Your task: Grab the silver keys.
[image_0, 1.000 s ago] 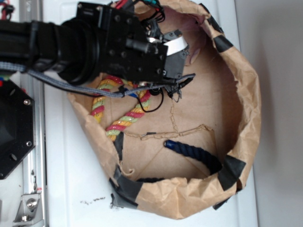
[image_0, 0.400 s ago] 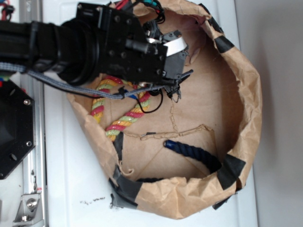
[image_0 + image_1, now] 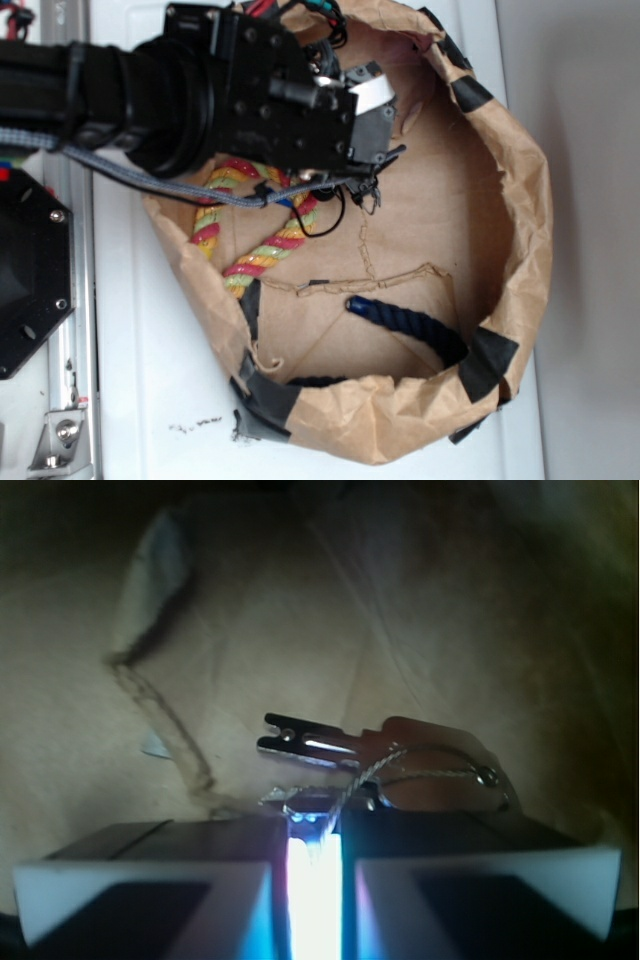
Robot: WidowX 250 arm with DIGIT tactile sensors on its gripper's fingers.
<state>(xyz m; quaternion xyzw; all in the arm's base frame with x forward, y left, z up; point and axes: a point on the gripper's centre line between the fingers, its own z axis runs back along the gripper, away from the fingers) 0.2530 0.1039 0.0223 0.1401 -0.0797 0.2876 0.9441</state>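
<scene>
My gripper (image 3: pixel 315 865) is nearly closed, its jaws a thin slit apart on the ring wire of the silver keys (image 3: pixel 375 755) lying on the paper bag (image 3: pixel 520 250) floor; I should squeeze firmly before lifting straight up.

Exterior view overhead, wrist view close between fingers (image 3: pixel 150 900); shared paper bag (image 3: pixel 520 250) floor.
</scene>
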